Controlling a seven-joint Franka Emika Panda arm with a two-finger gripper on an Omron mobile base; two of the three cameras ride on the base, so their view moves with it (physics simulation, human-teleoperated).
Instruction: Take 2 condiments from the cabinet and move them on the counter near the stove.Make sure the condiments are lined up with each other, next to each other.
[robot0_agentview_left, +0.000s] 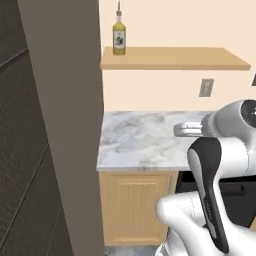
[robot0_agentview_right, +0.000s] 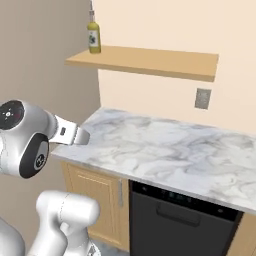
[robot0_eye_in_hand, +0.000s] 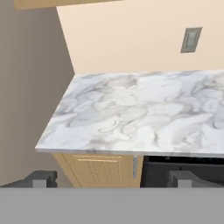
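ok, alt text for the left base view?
A yellow condiment bottle stands at the left end of a wooden wall shelf above a white marble counter. The robot's white arm rises at lower right, beside a tall brown panel on the left.

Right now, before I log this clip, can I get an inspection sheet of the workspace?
Surface: white marble counter, nothing standing on it in these views.
Job's things: one yellow bottle upright at the left end of the wooden shelf; second bottle and stove not seen.
Clutter: nothing seen.
Grippers: gripper facing the counter edge, jaws spread, nothing between them.
Cables: nothing seen.
Surroundings: wall outlet, light-wood door, dark appliance front under the counter, tall grey panel at left.
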